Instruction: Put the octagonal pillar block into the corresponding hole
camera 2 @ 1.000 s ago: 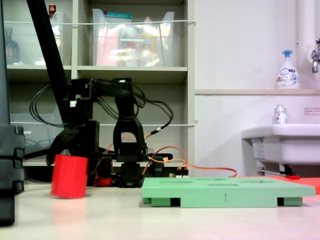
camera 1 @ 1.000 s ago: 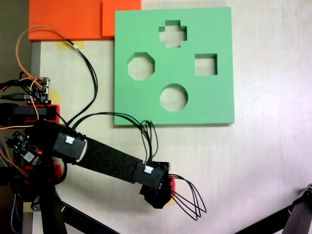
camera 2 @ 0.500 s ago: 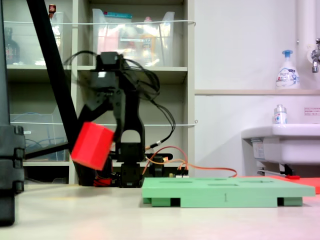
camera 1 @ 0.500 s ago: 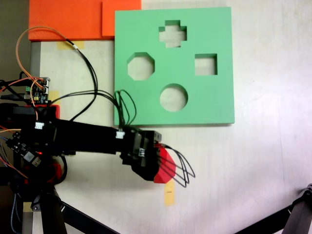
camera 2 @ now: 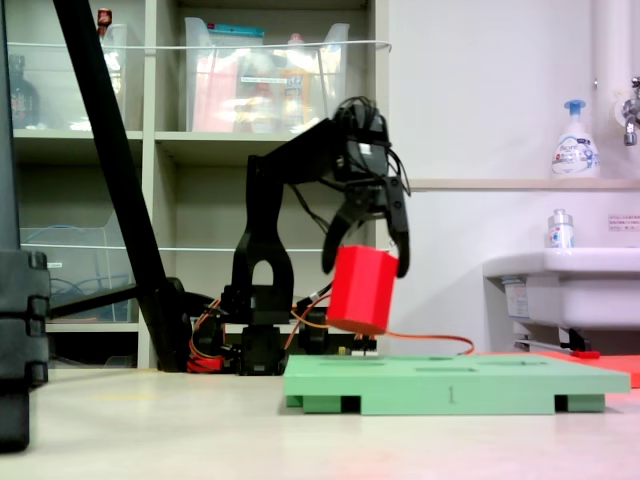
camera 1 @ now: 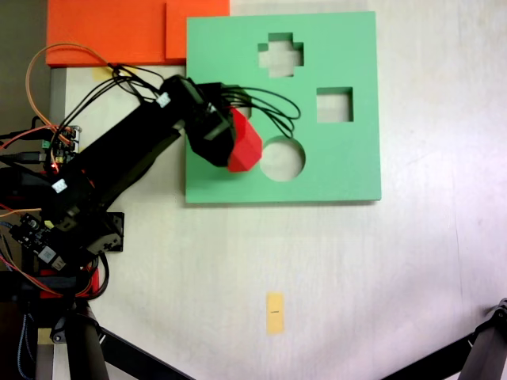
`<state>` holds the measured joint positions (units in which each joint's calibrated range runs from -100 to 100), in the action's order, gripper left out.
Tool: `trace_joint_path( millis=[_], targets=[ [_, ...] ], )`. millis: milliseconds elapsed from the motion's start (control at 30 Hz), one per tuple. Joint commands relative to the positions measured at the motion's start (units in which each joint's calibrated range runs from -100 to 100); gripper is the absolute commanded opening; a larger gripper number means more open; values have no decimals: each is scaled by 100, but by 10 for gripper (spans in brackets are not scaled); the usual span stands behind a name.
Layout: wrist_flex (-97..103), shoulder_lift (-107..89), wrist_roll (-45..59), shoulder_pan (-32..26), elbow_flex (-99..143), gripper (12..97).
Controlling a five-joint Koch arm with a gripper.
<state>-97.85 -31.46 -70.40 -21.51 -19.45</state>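
Observation:
The octagonal pillar block [camera 1: 245, 148] is bright red and hangs tilted in the air, with my gripper [camera 1: 231, 136] shut on it. In the side-on fixed view the block [camera 2: 362, 289] hovers a short way above the left part of the green foam board [camera 2: 450, 383], held between the two dark fingers of the gripper [camera 2: 365, 266]. From above, the gripper and block cover the spot on the board [camera 1: 348, 170] where the eight-sided hole lies, so the corresponding hole is hidden. In that view the block's edge overlaps the rim of the round cutout [camera 1: 287, 161].
The board also has a cross cutout [camera 1: 280, 55] and a square cutout [camera 1: 334, 104]. Orange foam sheets [camera 1: 111, 32] lie at the board's far left corner. A yellow tape mark [camera 1: 274, 312] is on the table. The arm's base and wiring [camera 1: 55, 229] stand left.
The arm lifted the red block off the table near the tape mark, swung it toward the board, and now holds it above the board's left side.

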Motion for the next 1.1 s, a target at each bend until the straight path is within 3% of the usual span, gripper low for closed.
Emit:
trace_joint_path(
  millis=[0, 133, 567, 1067],
  targets=[
    [-215, 88, -444, -200, -378, 385],
    [-215, 353, -860, -347, -378, 384],
    [1373, 1037, -864, -523, -458, 384],
    [1075, 1694, -928, -718, -906, 384]
  ],
)
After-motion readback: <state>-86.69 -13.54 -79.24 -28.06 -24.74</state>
